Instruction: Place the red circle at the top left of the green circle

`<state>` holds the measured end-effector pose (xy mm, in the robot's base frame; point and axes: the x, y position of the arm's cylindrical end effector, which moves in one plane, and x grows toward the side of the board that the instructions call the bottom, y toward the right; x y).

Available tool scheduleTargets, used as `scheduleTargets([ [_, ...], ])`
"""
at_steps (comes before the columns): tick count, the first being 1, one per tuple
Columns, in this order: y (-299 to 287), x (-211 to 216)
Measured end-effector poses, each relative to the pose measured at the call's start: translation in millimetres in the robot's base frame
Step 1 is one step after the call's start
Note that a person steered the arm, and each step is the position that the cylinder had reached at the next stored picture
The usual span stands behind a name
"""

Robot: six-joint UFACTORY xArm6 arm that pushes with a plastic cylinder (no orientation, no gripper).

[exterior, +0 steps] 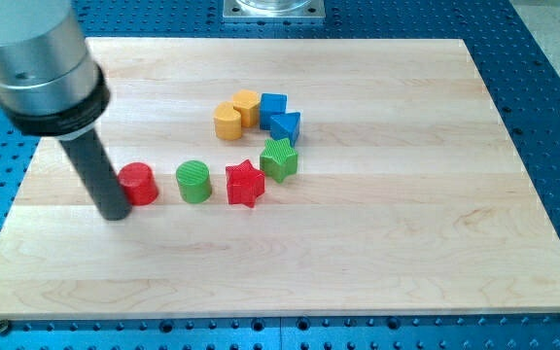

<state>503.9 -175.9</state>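
Observation:
The red circle (pixel 139 183) is a short red cylinder at the view's left of the wooden board. The green circle (pixel 193 181) stands just to its right, with a small gap between them. My tip (pixel 115 213) is at the lower end of the dark rod, right against the red circle's lower left side. The rod rises to the view's upper left into a silver housing (pixel 35 58).
A red star (pixel 245 183) sits right of the green circle, a green star (pixel 279 158) beside it. Above are a yellow cylinder (pixel 227 122), a yellow hexagon block (pixel 247 105), a blue cube (pixel 273 107) and a blue triangle (pixel 285 126). The board (pixel 406 214) lies on blue perforated table (pixel 552 58).

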Motion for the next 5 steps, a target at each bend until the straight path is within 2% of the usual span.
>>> scheduleTargets([
  [1,0,-7],
  [2,35,-19],
  [4,54,-38],
  [5,20,-52],
])
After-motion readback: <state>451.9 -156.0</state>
